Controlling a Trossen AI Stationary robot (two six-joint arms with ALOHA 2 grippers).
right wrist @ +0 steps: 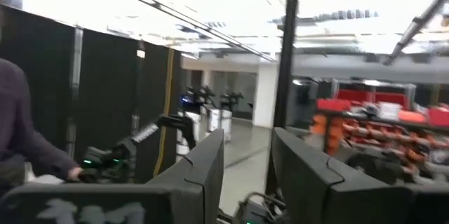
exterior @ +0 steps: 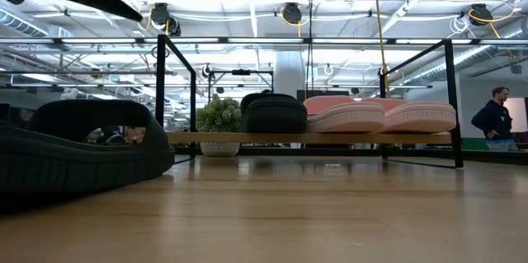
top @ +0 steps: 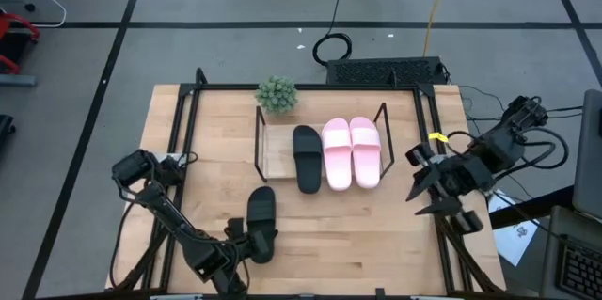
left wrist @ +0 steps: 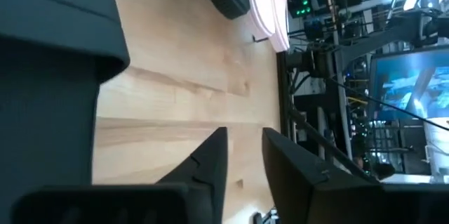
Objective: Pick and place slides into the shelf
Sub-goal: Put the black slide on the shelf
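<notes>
— While three of the four slides already sit in the shelf (top: 262,146), how much would you say is left?

— One shoe. Starting at the table's left, the left gripper (top: 246,241) hovers at the near edge, above the loose black slide (top: 262,216), which lies flat on the table (top: 169,131) well short of the rack.

— Does it have hold of that slide?

— I don't think so, though the overhead view is poor there, dark fingers against a dark shoe. Its wrist camera shows the two fingers (left wrist: 210,164) a narrow gap apart with only bare wood between them, so it looks empty and slightly open.

— And further along?

— The shelf's left end is bare board, beside a small potted plant (top: 277,94). Next comes the other black slide (top: 308,157), its heel end sticking out over the front of the board. Then the pink pair (top: 352,151), side by side and touching, fill the right part.

— The right arm?

— The right gripper (top: 435,187) waits above the table's right part, fingers parted, holding nothing.

— So the judgement?

— Three quarters done; the last black slide belongs in the free spot at the shelf's left.
</notes>
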